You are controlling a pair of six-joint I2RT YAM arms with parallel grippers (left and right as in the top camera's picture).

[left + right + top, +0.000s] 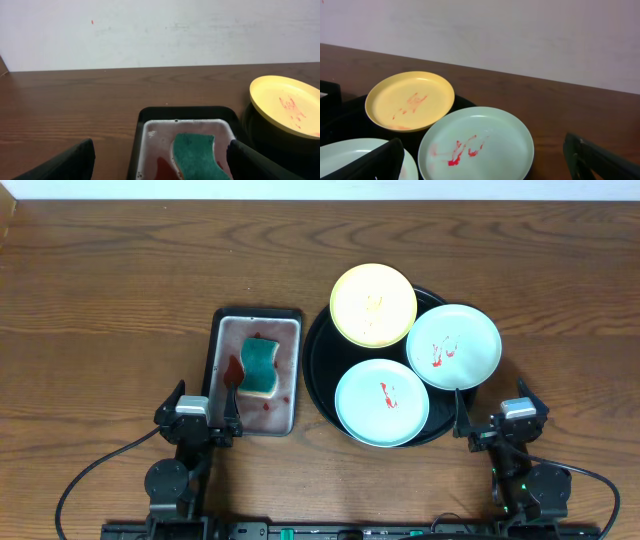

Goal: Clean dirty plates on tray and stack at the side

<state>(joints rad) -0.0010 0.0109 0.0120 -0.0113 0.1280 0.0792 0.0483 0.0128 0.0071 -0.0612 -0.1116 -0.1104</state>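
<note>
Brown wooden counter (100, 300) carries the black tray (316, 378) with three red-smeared plates: the yellow plate (373, 304) at the back and two mint plates (453, 346) (381, 402) nearer. Just beside it, a grey metal tray (285, 350) holds a green sponge (260, 366). The left fingers (65, 162) and right fingers (370, 162) are spread apart and empty.

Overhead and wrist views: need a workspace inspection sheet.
Surface: brown wooden table.
Job's things: black tray holds yellow plate, far mint plate and near mint plate, all red-smeared; none stacked at the side.
Clutter: grey tray with green sponge and red liquid.
Grippers: left gripper by the grey tray, jaws open, empty; right gripper by the black tray, jaws open, empty.
Cables: left cable and right cable loop from the arm bases.
Surroundings: pale wall; nothing else seen.
</note>
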